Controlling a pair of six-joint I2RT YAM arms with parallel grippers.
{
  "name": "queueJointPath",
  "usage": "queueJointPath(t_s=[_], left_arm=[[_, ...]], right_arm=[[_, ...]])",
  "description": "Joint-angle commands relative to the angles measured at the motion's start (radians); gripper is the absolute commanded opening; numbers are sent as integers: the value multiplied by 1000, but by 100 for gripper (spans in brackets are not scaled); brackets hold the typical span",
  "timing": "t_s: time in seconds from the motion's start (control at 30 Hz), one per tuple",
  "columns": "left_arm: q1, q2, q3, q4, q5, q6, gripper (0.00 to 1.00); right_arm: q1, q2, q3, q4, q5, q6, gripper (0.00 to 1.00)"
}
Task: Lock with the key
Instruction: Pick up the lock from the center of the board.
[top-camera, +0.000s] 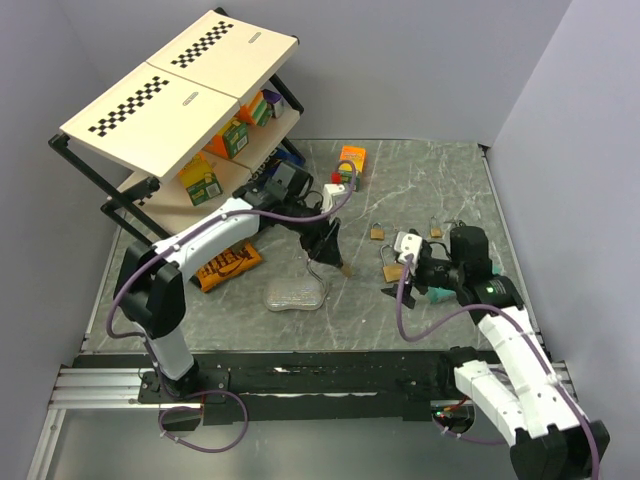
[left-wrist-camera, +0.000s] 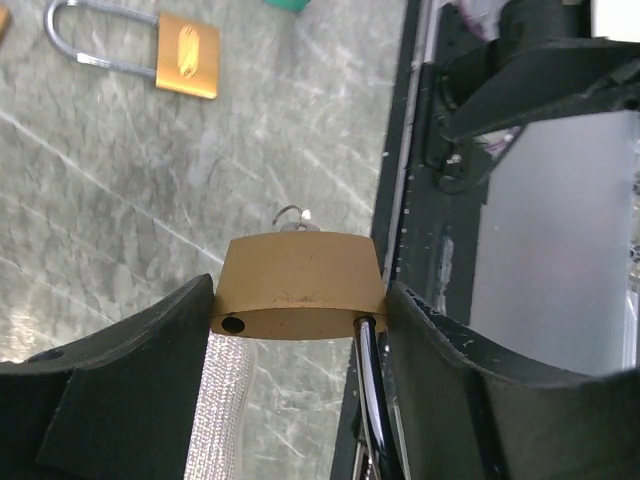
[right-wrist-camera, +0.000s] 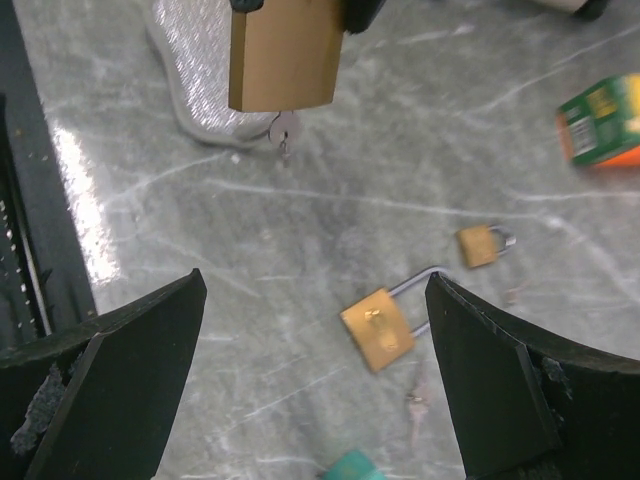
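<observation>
left fingers (left-wrist-camera: 120, 380) clamped on the brass padlock (left-wrist-camera: 297, 285); right fingers (right-wrist-camera: 110, 370) spread wide, holding nothing.
padlock pinched by its sides between my left fingers, off the tabletop (right-wrist-camera: 330, 190), one shackle hole showing empty on the wrist side, key (right-wrist-camera: 281, 130) sticking out of the far end. a second padlock (right-wrist-camera: 378, 328) lies flat between my right fingers, below them.

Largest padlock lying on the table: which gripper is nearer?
Right. The right gripper hovers open over the padlock; the left gripper is farther off, clamping another padlock.
</observation>
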Motion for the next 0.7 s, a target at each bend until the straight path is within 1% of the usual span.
queueJointPath(t_s=[0.0, 0.03, 0.13, 0.17, 0.27, 0.33, 0.43, 0.53, 0.63, 0.67], left_arm=[[-40, -7, -78, 172, -22, -44, 1], [-48, 19, -89, 181, -65, -40, 1], [-80, 54, -100, 202, -113, -35, 1], [-99, 62, -98, 221, -159, -41, 1], [-123, 105, -69, 225, -222, -44, 1], [-131, 130, -43, 215, -236, -40, 1], [-133, 133, -23, 205, -194, -41, 1], [-132, 115, -13, 208, -133, -67, 1], [-131, 102, -6, 212, -84, -103, 1], [-131, 98, -8, 215, -75, -118, 1]], right_arm=[[10, 42, 5, 52, 18, 17, 99], [9, 42, 4, 52, 38, 28, 99], [7, 17, -11, 37, 47, 42, 99], [6, 7, -17, 37, 52, 43, 99], [7, -23, -42, 29, 76, 71, 99], [6, -35, -50, 6, 85, 74, 99], [4, -62, -66, 3, 96, 78, 99], [6, -98, -105, 31, 64, 94, 99], [6, -110, -152, 112, 1, 135, 99], [7, -101, -177, 164, -17, 153, 99]])
